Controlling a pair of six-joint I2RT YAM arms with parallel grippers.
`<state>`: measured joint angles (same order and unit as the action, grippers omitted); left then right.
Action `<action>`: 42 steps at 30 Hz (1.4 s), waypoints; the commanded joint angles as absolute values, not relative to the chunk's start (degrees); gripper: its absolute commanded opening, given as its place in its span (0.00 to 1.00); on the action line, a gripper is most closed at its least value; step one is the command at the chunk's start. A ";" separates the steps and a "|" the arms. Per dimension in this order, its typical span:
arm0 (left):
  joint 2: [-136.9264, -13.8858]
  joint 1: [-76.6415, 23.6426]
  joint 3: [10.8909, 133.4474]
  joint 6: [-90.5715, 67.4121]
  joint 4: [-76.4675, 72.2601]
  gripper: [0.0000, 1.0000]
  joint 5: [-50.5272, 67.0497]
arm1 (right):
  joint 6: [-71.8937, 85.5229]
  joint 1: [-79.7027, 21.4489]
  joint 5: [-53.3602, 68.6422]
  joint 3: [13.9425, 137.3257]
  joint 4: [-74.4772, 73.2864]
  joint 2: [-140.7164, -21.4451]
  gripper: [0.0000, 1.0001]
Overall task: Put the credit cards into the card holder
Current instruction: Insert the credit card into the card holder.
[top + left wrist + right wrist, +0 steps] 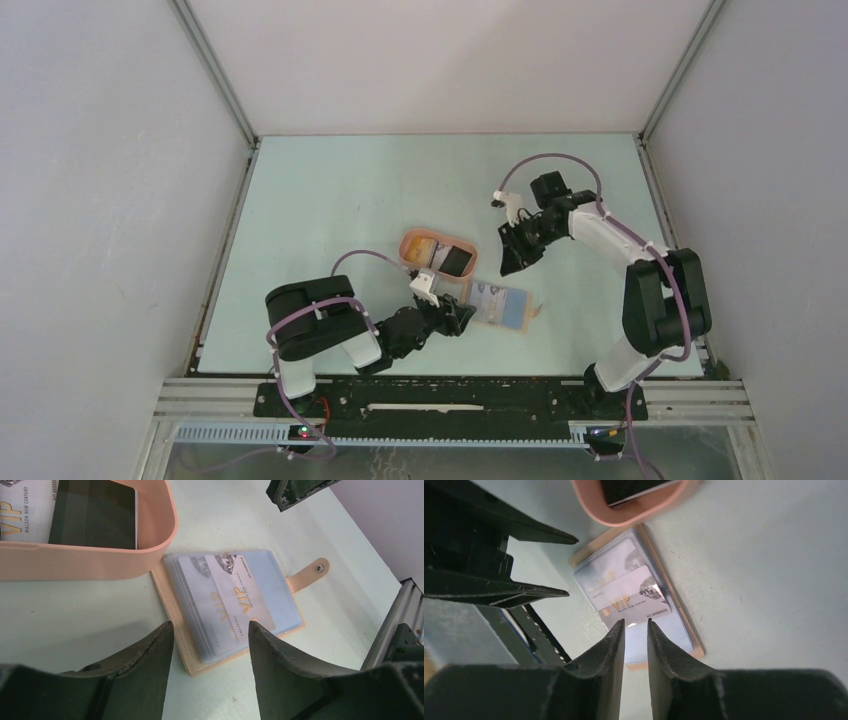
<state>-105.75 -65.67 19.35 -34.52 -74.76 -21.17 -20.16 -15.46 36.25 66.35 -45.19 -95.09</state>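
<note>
The tan card holder (497, 304) lies open on the table, clear sleeves up, with its snap tab (312, 572) to the right. A white-grey VIP card (240, 597) lies askew on top of the sleeves; it also shows in the right wrist view (634, 597). A black card (92, 512) and another white VIP card (20, 510) lie in the peach tray (165, 540). My left gripper (210, 627) is open and empty, low at the holder's near edge. My right gripper (636, 623) hovers above the holder, its jaws a narrow gap apart with nothing between them.
The peach oval tray (437, 254) stands just behind and left of the holder (684, 630). The right gripper's fingers (300, 487) show at the top of the left wrist view. The metal frame rail (395, 625) runs along the table's near edge.
</note>
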 commanded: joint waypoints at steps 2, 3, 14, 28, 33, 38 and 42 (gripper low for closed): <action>-105.86 -66.01 19.70 -33.46 -77.31 0.61 -22.11 | -31.04 -21.67 29.58 62.67 -44.90 -89.13 0.29; -105.86 -66.01 19.69 -33.48 -77.34 0.61 -22.07 | -32.15 -22.56 27.97 61.73 -44.17 -88.46 0.27; -106.08 -66.01 19.51 -33.49 -77.68 0.59 -21.93 | -32.64 -28.05 16.11 59.66 -42.58 -94.37 0.18; -106.97 -65.92 20.10 -33.31 -77.88 0.52 -20.86 | -31.20 -30.06 15.78 60.20 -42.61 -98.75 0.19; -107.08 -65.92 21.02 -33.22 -75.97 0.50 -20.58 | -29.33 -30.13 18.37 60.91 -42.00 -98.86 0.19; -107.07 -65.84 22.10 -33.09 -73.56 0.48 -20.12 | -28.16 -30.19 20.21 61.44 -41.63 -99.29 0.19; -107.08 -65.83 22.88 -33.00 -72.20 0.47 -19.63 | -27.33 -30.15 21.19 61.83 -41.18 -99.57 0.19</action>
